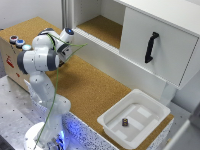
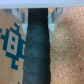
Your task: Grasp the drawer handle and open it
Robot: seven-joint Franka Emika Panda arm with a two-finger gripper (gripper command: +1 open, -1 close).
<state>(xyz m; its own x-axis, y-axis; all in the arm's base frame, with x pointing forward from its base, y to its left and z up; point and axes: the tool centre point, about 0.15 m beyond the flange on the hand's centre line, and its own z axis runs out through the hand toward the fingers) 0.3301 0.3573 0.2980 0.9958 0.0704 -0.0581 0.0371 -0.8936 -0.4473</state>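
The drawer is a large white box front at the exterior view's upper right. Its slim black handle stands upright on the panel. My arm is folded up at the exterior view's left, far from the handle. The gripper hangs low over the cork top, mostly hidden behind the arm's own links, so its fingers do not show. In the wrist view only a cork surface, a dark object and a cardboard box with a blue print appear; neither handle nor drawer is in that view.
A shallow white tray with a small dark item in it sits on the cork counter at the front right. A cardboard box with coloured caps on top stands by the arm. An open shelf recess lies left of the drawer.
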